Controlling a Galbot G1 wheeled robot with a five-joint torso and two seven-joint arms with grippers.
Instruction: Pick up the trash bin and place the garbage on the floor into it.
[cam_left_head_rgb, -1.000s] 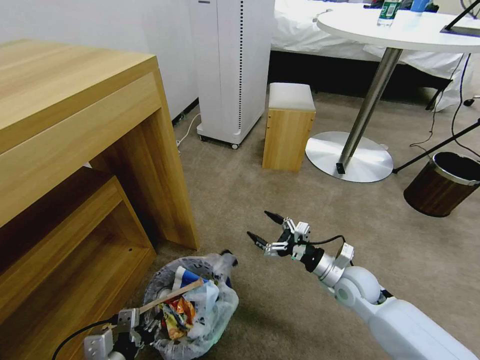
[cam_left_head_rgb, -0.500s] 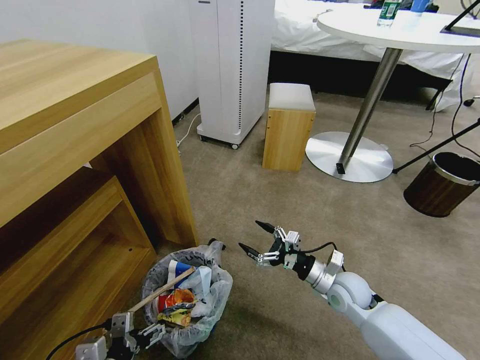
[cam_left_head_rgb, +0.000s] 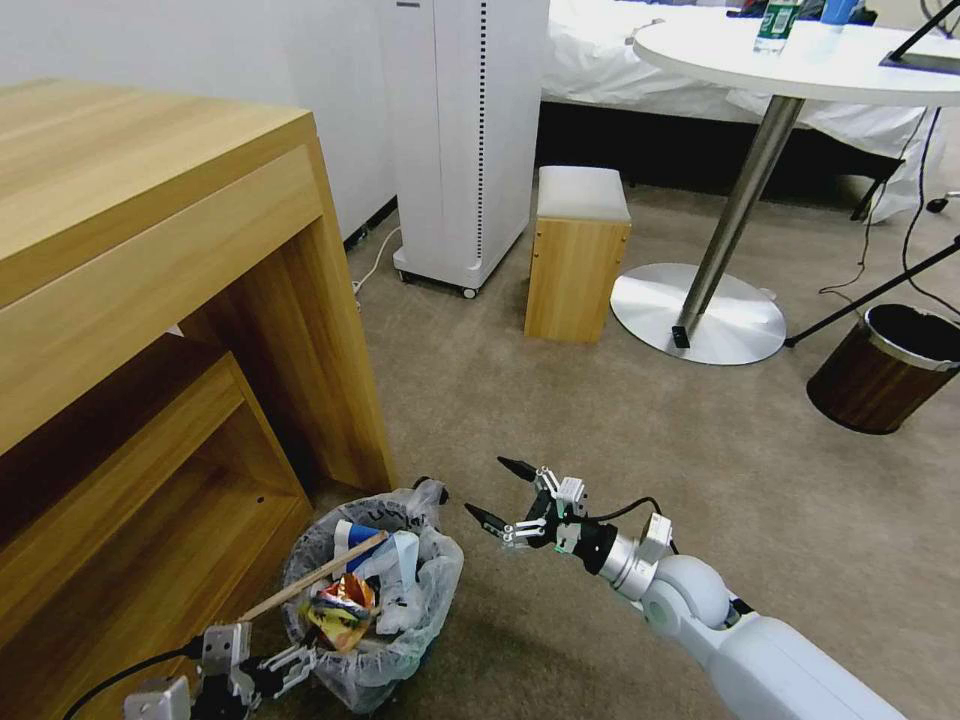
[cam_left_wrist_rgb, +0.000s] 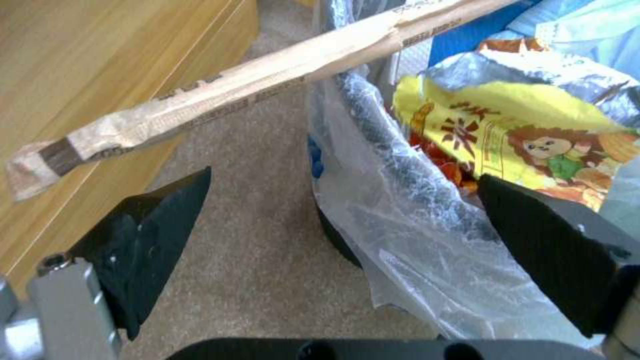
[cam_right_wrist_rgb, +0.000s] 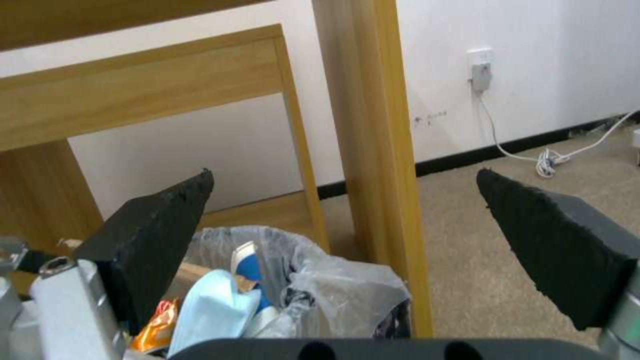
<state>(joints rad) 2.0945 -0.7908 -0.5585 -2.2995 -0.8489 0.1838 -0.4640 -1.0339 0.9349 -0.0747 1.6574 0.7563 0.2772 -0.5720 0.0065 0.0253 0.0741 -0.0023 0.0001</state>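
Note:
The trash bin (cam_left_head_rgb: 432, 592), lined with a crinkly plastic bag, stands on the beige carpet floor (cam_left_head_rgb: 560, 400) beside the desk leg. Garbage fills it: a paper-wrapped stick (cam_left_head_rgb: 310, 578), a yellow wrapper (cam_left_head_rgb: 335, 612) and a blue-white carton (cam_left_head_rgb: 350, 535). My left gripper (cam_left_head_rgb: 293, 663) is open at the bin's near rim. In the left wrist view the left gripper (cam_left_wrist_rgb: 343, 176) has the bagged rim (cam_left_wrist_rgb: 393, 165) between its spread fingers, under the stick (cam_left_wrist_rgb: 267, 80). My right gripper (cam_left_head_rgb: 497, 491) hovers open just right of the bin; the right wrist view shows the right gripper (cam_right_wrist_rgb: 343, 235) above the bin (cam_right_wrist_rgb: 313, 285).
A wooden desk with a low shelf (cam_left_head_rgb: 150, 300) stands close on the bin's left. Farther off are a white tower unit (cam_left_head_rgb: 465, 140), a small wooden stool (cam_left_head_rgb: 577, 255), a round table's metal base (cam_left_head_rgb: 700, 310) and a brown metal-rimmed bin (cam_left_head_rgb: 885, 370). Open carpet lies to the right.
The bin has moved left toward the desk and now sits upright. The left gripper has drawn back and up. The right gripper has moved left and lower, staying open.

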